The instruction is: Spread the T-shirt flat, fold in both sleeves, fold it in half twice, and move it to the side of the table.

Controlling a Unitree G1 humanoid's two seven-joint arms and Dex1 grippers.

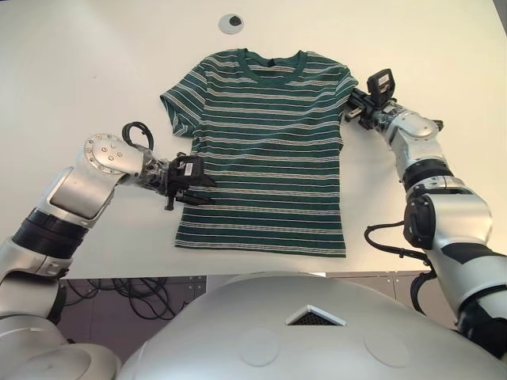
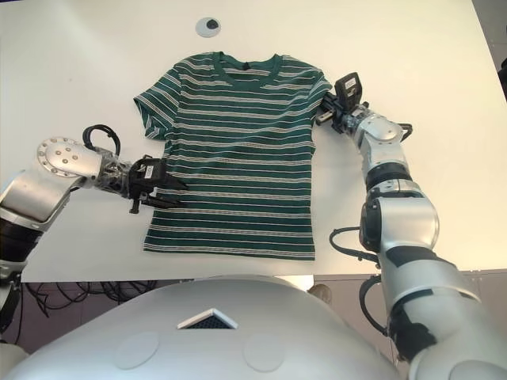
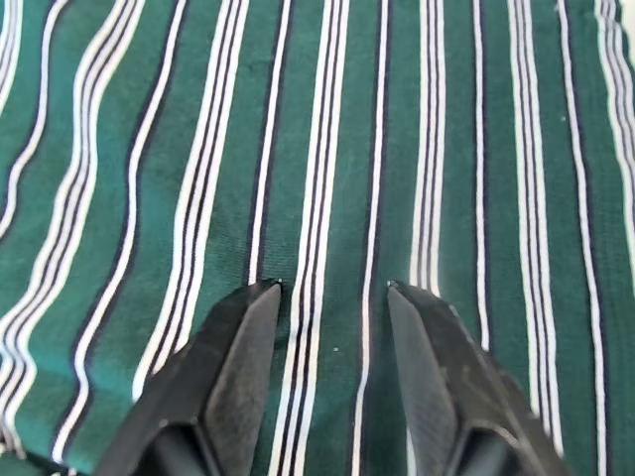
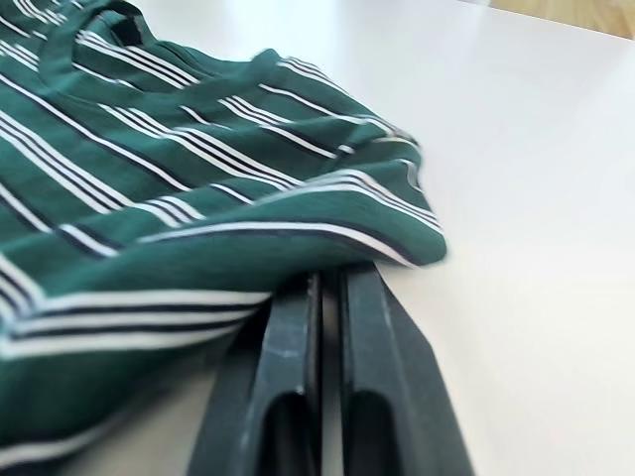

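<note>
A green T-shirt (image 1: 265,150) with white stripes lies spread flat, collar away from me, on the white table (image 1: 95,63). My left gripper (image 1: 202,190) is open at the shirt's lower left side edge. In the left wrist view both fingers (image 3: 243,357) rest just over the striped fabric with nothing between them. My right gripper (image 1: 352,107) is at the shirt's right sleeve (image 1: 346,83). The right wrist view shows its fingers (image 4: 288,357) pressed together at the sleeve's hem (image 4: 298,233), with the fabric draped over their tips.
A small round grey disc (image 1: 231,23) sits in the table beyond the collar. Bare tabletop lies to the left and right of the shirt. The table's front edge (image 1: 119,273) runs just below the shirt's hem, with cables (image 1: 142,293) hanging underneath.
</note>
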